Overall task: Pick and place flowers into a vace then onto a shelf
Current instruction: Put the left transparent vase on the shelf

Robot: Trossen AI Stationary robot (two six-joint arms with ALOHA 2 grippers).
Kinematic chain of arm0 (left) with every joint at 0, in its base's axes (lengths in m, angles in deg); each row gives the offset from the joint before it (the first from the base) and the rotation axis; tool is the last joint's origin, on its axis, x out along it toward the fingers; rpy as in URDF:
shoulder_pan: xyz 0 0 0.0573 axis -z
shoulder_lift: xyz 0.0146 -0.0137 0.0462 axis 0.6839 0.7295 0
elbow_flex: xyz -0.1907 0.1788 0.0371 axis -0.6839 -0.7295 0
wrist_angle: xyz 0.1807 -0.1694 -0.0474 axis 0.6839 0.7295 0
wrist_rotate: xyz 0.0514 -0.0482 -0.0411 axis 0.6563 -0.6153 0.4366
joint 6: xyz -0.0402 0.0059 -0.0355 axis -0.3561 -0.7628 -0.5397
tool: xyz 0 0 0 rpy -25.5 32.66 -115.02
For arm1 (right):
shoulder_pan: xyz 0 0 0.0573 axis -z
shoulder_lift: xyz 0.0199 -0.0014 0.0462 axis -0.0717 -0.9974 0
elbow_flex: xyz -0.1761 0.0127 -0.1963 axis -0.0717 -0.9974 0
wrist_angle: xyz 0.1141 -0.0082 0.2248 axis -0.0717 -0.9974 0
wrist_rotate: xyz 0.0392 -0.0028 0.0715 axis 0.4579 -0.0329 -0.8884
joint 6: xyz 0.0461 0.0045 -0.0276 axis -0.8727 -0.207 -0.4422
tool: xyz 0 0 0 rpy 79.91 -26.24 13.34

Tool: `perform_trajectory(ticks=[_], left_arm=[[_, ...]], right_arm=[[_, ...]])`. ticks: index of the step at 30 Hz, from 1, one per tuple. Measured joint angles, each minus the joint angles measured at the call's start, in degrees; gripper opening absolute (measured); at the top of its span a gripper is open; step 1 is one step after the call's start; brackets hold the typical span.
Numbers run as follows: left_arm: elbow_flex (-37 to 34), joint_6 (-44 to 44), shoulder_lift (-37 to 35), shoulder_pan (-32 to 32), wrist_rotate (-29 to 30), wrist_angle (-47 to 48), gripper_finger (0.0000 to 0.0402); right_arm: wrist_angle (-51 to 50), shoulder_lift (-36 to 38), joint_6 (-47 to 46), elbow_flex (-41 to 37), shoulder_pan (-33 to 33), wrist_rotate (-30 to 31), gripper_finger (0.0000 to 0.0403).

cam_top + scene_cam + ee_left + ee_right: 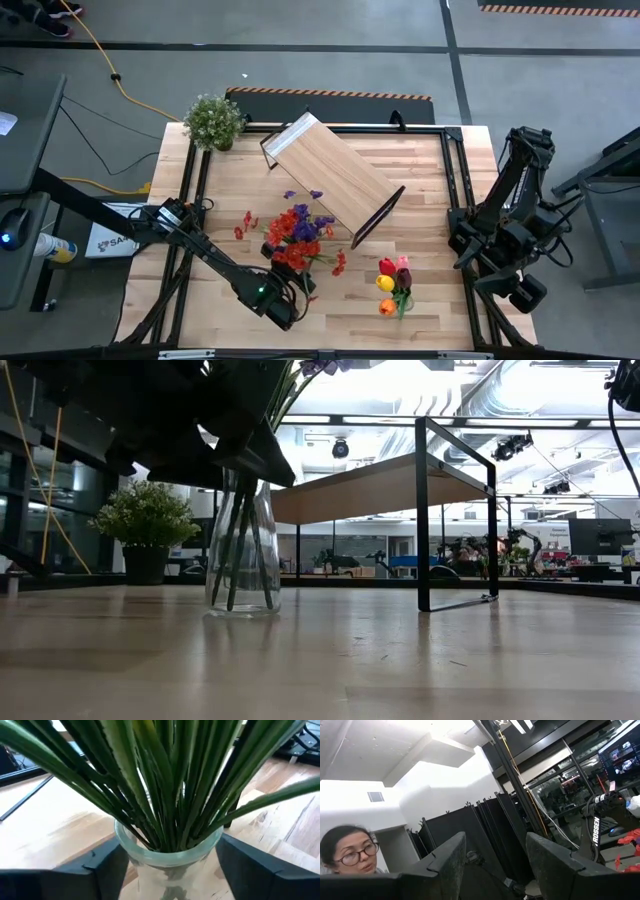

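Glass vase stands between left fingers.

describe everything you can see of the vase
The vase is clear glass, narrow at the neck and wider at the base, standing upright on the table in front of the shelf. Green stems fill its mouth and fan out above; red and purple flowers top them. The left gripper sits around its neck, a finger on each side, not visibly clamped.
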Motion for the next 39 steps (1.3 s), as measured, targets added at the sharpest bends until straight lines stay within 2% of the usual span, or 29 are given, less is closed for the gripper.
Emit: perform_trajectory(ticks=[8,22,26,30,39], left_arm=[[0.0,-0.99,0.0,0.0,0.0,-0.03,0.0216],[1.22,-3.89,0.0,0.01,-0.34,1.45,0.0211],[5.64,-3.9,0.0,0.04,-0.27,6.07,0.0211],[11.99,-4.03,0.0,0.04,-0.19,14.69,0.0211],[31.29,-4.69,0.0,0.04,0.77,38.31,0.0211]], right_arm=[[-0.22,0.0,0.0,0.0,0.0,0.0,0.02],[-0.2,0.0,0.0,0.0,0.0,0.01,0.02],[-0.2,0.0,0.0,0.0,0.0,0.0,0.02],[-0.2,0.0,0.0,0.0,0.0,0.0,0.02],[-0.96,0.0,0.0,0.0,0.0,0.0,0.02]])
